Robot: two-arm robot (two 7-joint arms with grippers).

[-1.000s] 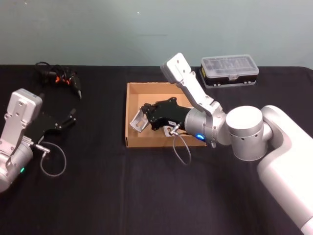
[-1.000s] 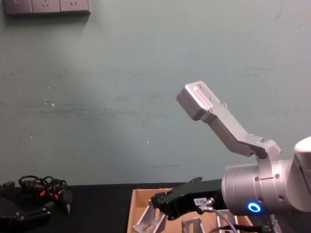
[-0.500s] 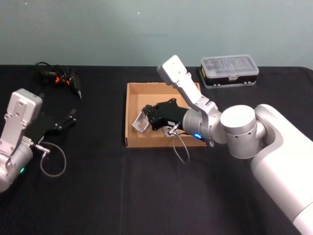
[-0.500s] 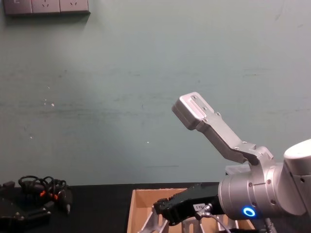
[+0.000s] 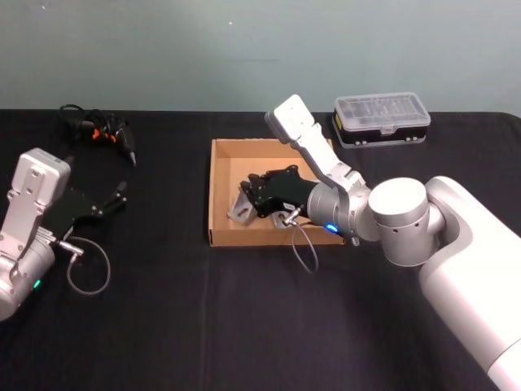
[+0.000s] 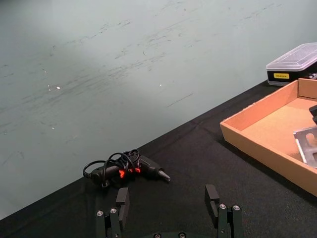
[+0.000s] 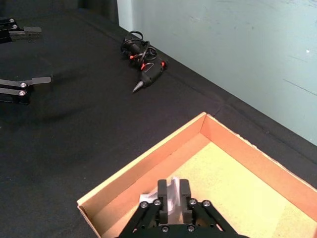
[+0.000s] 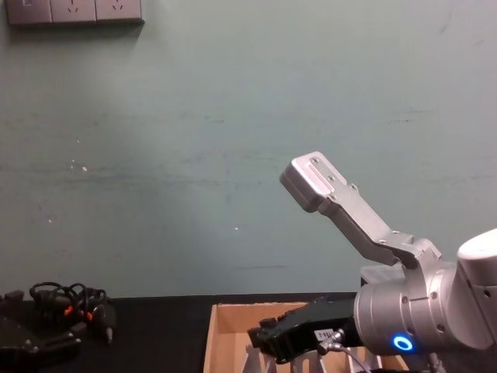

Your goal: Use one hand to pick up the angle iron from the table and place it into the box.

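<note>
The silver angle iron (image 5: 241,208) hangs low inside the tan box (image 5: 213,183), near its left wall. My right gripper (image 5: 249,198) is shut on it, reaching in from the right. The right wrist view looks down on the two fingers clamped on the angle iron (image 7: 172,195) above the box floor (image 7: 233,183). In the chest view the right gripper (image 8: 268,344) sits at the box rim (image 8: 225,315). My left gripper (image 5: 119,194) rests open over the black table (image 5: 163,309) at the far left, and the left wrist view shows that gripper (image 6: 167,196) holding nothing.
A clear-lidded black case (image 5: 381,118) stands behind the box to the right. A bundle of black cables with orange marks and a pointed tool (image 5: 102,130) lies at the back left of the table. Bare tabletop stretches in front of the box.
My right gripper has carried the angle iron from over the box's left wall a little rightward and lower into the box. The left arm has not moved.
</note>
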